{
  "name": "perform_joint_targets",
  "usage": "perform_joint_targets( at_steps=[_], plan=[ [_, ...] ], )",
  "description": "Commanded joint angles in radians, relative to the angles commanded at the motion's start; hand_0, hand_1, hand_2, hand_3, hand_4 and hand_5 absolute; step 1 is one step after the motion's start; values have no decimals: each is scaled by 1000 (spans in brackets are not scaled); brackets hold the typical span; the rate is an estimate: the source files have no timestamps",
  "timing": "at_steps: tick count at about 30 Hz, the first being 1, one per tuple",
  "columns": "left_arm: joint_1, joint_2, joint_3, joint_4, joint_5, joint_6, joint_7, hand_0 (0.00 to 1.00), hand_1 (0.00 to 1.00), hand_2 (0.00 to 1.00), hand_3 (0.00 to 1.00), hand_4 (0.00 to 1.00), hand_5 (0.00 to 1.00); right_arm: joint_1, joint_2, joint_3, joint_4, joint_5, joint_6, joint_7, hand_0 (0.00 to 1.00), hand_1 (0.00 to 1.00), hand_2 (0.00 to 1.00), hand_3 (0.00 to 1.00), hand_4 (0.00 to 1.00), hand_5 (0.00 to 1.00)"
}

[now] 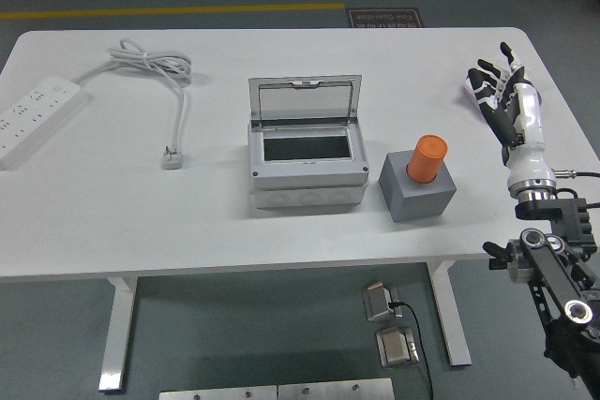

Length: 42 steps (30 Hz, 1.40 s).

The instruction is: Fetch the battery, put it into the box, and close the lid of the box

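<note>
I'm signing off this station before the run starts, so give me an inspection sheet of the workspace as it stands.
Surface: white table, no spills or marks seen.
Job's things: grey box at centre, its clear lid standing open, nothing seen in the opening; orange battery upright in a grey holder block just right of the box, apart from it.
Clutter: white power strip at the left edge.
Grippers: right hand over the table's right side, fingers spread, holding nothing, clear of the battery; left hand not in view.
Cables: the strip's white cord loops across the table, plug lying loose.
Surroundings: grey floor, yellow line beyond the table, foot pedals underneath.
</note>
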Motion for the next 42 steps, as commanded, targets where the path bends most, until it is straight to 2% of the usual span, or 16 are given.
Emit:
perform_joint_targets(
  at_steps=[1,2,13,14,25,26,31,32,42],
  plan=[
    [0,0,0,0,0,0,0,740,690,742,822,916,629,0,0,-1,-1,0,0,0,821,809,861,998,908,590],
    [0,-1,0,0,1,0,1,729,689,739,821,914,626,2,0,-3,-6,-3,2,-2,866,840,886,998,901,561],
    [-2,-2,-8,0,13,4,1,729,688,738,820,912,625,7,5,-46,-67,-17,19,-14,862,838,875,959,905,555],
    [-4,-2,-8,0,13,4,1,728,696,739,819,912,621,7,4,-52,-71,-19,20,-15,835,831,868,944,911,551],
    [-13,-8,-18,0,27,0,1,726,707,740,817,910,619,10,3,-116,-108,15,11,1,826,821,863,937,918,554],
    [-14,-9,-19,0,28,0,1,722,705,739,816,910,617,10,4,-122,-111,19,10,3,760,798,825,904,919,552],
    [-17,-10,-19,0,32,0,1,722,705,739,816,910,617,11,7,-151,-114,38,2,12,760,798,825,904,919,552],
    [-18,-10,-18,0,32,-1,1,719,704,737,815,909,610,11,7,-155,-113,41,1,13,712,774,789,864,919,552],
    [-19,-14,-14,0,33,-2,3,718,705,737,812,907,607,13,10,-185,-128,67,-13,22,674,759,776,847,919,552]
  ],
)
